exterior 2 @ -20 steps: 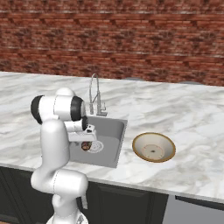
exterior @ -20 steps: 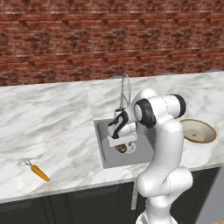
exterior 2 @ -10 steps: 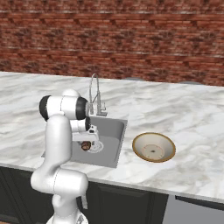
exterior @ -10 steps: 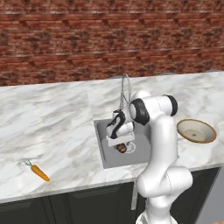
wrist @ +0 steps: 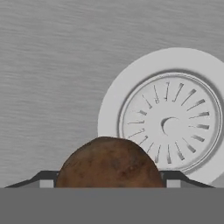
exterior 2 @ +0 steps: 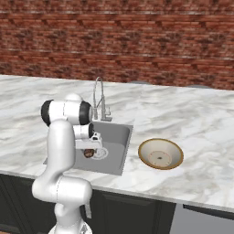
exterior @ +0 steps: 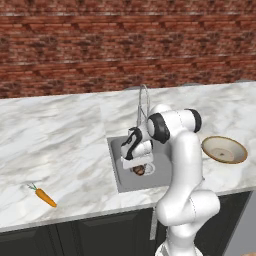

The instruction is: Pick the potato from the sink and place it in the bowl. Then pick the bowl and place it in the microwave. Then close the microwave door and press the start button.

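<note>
Tool (wrist: 107,183) straddles potato (wrist: 109,162) in sink (exterior: 116,165)
Fingers (wrist: 46,179) stand apart either side, seemingly just touching; bowl (exterior 2: 161,154) waits on counter (exterior 2: 192,123).

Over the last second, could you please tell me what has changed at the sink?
The gripper has sunk lower into the sink, its fingers now on either side of the potato, not yet lifting it. The potato, bowl and carrot have stayed put.
</note>
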You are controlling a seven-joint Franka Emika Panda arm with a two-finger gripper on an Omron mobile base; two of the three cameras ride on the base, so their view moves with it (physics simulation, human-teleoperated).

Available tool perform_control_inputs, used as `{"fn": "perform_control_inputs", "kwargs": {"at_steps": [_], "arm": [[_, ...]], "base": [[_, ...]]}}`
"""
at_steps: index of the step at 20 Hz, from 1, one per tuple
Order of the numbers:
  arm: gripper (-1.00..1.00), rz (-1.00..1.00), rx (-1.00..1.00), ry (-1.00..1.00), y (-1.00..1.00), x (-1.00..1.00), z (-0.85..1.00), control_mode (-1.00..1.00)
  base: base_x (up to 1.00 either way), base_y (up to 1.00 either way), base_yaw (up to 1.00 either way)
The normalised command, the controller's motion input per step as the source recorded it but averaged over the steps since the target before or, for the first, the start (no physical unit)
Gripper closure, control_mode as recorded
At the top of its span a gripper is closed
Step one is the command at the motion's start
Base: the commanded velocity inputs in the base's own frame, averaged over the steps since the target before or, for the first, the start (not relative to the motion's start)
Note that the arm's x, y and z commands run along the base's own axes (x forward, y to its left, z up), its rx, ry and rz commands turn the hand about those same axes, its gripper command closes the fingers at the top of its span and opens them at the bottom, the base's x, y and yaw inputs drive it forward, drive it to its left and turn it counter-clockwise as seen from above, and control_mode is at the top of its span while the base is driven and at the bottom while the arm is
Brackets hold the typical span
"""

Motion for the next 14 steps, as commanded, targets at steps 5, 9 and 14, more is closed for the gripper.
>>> {"fn": "perform_control_inputs", "kwargs": {"at_steps": [5,9,14], "arm": [[1.0,0.0,0.07,-0.1,0.0,-0.64,0.45,-1.0],[1.0,0.0,0.06,-0.11,-0.01,-0.68,0.99,-1.0],[1.0,-0.03,0.07,-0.03,-0.15,-0.44,1.0,-1.0]], "base": [[0.0,0.0,0.0],[0.0,0.0,0.0],[0.0,0.0,0.0]]}}
